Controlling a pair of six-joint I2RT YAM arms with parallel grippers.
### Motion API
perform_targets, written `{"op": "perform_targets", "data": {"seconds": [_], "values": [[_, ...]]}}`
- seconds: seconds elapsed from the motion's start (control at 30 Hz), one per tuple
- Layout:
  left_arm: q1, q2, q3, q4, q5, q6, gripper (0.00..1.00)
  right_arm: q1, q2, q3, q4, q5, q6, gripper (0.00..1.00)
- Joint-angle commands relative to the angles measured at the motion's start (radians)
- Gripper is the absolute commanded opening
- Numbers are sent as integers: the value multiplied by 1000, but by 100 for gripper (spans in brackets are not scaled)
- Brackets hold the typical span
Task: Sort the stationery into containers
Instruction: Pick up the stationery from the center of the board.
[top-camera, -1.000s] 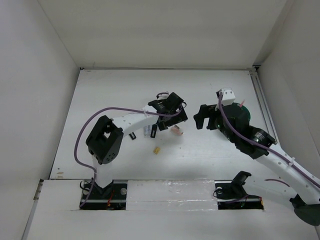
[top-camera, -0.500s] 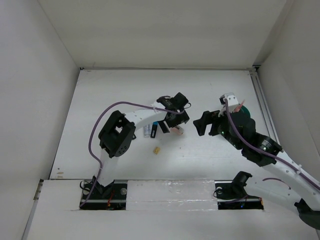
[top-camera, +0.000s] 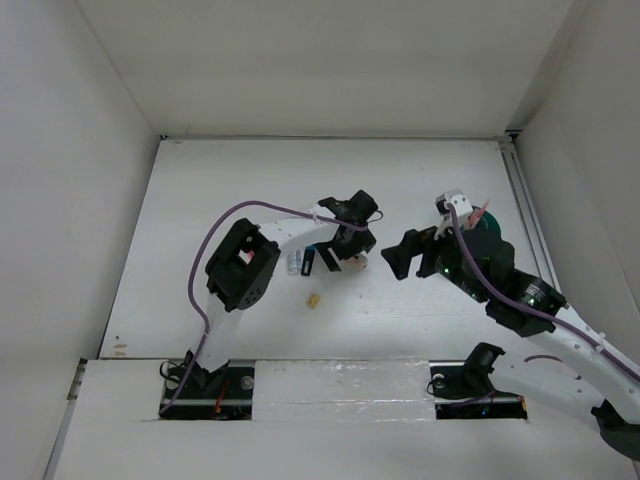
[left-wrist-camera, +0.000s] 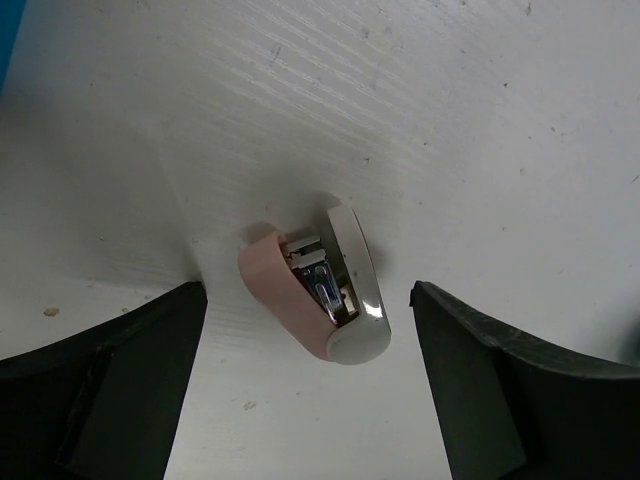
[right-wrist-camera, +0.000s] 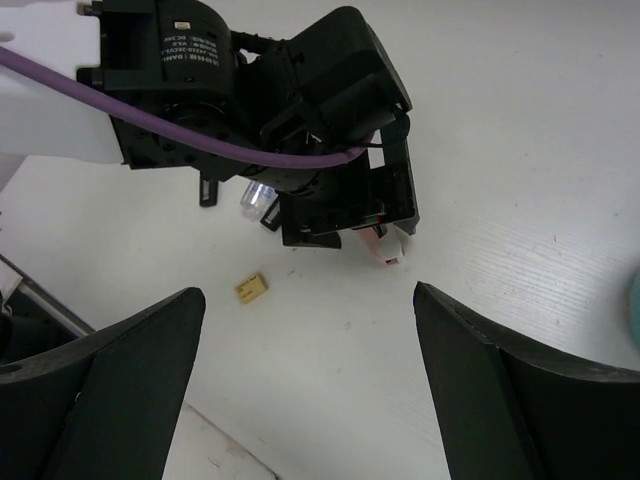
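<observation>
A pink block (left-wrist-camera: 315, 295) with a white side and metal insert lies on the table between the open jaws of my left gripper (left-wrist-camera: 308, 375), untouched by either finger. From above it shows just under that gripper (top-camera: 352, 243), as a pink spot (top-camera: 353, 263). My right gripper (top-camera: 398, 256) is open and empty, to the right of the block and left of the teal-green cup (top-camera: 487, 233), which my arm partly hides. A salmon pencil (top-camera: 483, 212) sticks out of the cup. In the right wrist view the block (right-wrist-camera: 382, 246) peeks from under the left gripper.
A tiny tan piece (top-camera: 313, 299) lies toward the near side of the left gripper; it also shows in the right wrist view (right-wrist-camera: 251, 288). Dark markers (top-camera: 308, 262) and a clear bottle (top-camera: 293, 263) lie beside the left arm. White walls enclose the table.
My right gripper has moved left and nearer, away from the cup toward the pink block. My left gripper has shifted slightly and sits over the block.
</observation>
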Motion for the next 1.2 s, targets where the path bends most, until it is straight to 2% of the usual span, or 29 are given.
{"op": "perform_targets", "data": {"seconds": [0.0, 0.2, 0.33, 0.43, 0.47, 0.6, 0.63, 0.73, 0.77, 0.87, 1.03, 1.13, 1.17], "values": [[0, 7, 33, -42, -8, -33, 81, 17, -27, -9, 64, -25, -10, 91], [0, 49, 43, -51, 3, -42, 65, 17, -71, -19, 73, -34, -10, 91], [0, 58, 43, -51, 21, -51, 49, 17, -93, -19, 73, -34, -10, 91], [9, 58, 34, -51, 21, -51, 32, 26, -104, -19, 73, -43, -10, 91], [9, 67, 34, -51, 21, -51, 30, 26, -104, -19, 73, -43, -10, 91], [31, 58, -40, -1, 42, -51, 3, 35, -104, -28, 73, -43, -10, 91], [31, 58, -54, 12, 43, -39, 0, 35, -104, -28, 73, -56, -10, 91], [40, 21, -100, 77, 43, 5, 0, 35, -94, -37, 93, -65, -10, 91], [40, 3, -118, 160, 58, 25, 0, 35, -94, -37, 93, -65, -10, 91], [40, -70, -154, 286, 109, 181, 0, 35, -85, -37, 93, -65, -1, 91], [40, -219, -124, 268, -26, 366, 0, 26, -61, -94, 139, -77, 37, 91], [40, -362, -134, 268, -95, 456, 0, 26, -42, -156, 225, -128, 86, 90], [40, -400, -143, 291, -95, 481, 0, 26, -32, -183, 327, -146, 106, 88]]}}
